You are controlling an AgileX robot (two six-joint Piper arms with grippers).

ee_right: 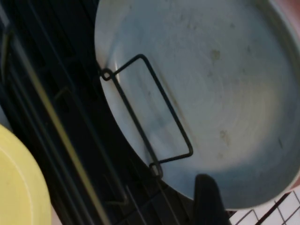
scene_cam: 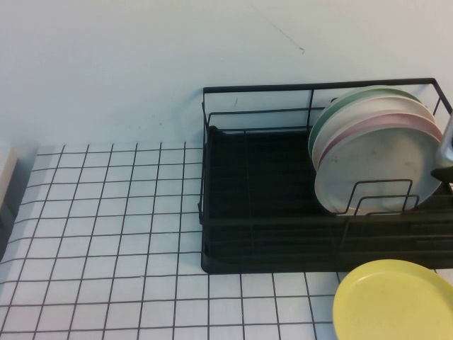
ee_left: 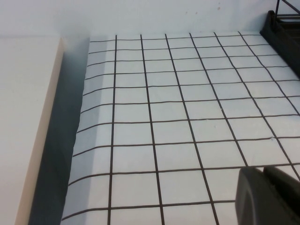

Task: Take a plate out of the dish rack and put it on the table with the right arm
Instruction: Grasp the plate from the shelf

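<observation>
Plate [scene_cam: 379,166]: upright in my dish rack [scene_cam: 255,212], frontmost, right of frame.
Right gripper [scene_cam: 445,145]: beside its rim; grip state unclear.
Left gripper [ee_left: 269,197]: over table [ee_left: 178,117]; unclear too.

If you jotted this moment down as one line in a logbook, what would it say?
plate: upright in dish rack, not lifted | right hand: beside plate's edge | left hand: low over table | yellow plate: flat on table

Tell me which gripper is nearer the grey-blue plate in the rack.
Right. The right gripper is at the plate's right edge; the left gripper is over bare table, away from the rack.
</observation>
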